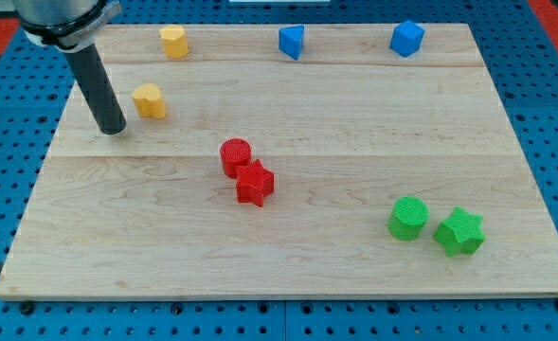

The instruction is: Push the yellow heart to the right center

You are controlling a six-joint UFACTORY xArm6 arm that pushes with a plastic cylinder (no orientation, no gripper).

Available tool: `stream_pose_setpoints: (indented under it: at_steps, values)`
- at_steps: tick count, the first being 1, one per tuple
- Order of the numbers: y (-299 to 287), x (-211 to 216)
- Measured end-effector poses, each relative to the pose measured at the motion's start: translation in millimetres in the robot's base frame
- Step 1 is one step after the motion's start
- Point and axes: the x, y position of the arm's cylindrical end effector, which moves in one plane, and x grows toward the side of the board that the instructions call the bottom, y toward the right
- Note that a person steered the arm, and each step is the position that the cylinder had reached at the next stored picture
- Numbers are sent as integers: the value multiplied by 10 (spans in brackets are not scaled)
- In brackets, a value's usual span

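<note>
I have my tip resting on the bench just to the view's left of the yellow heart, a narrow gap between them. I judge it sits there so a push sends the heart toward the view's right. There is no pincer on this rig, only the rod. The heart is small, mustard yellow and lobed, below the other yellow block, well left of the red cylinder.

Robotics lab bench: wooden board on blue pegboard base, 3D-printed coloured blocks, arm w/ dark rod.
</note>
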Motion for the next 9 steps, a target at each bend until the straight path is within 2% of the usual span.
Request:
stream_pose_setpoints:
  at_steps: [2, 9]
  values:
    - [513, 0]
    - [517, 120]
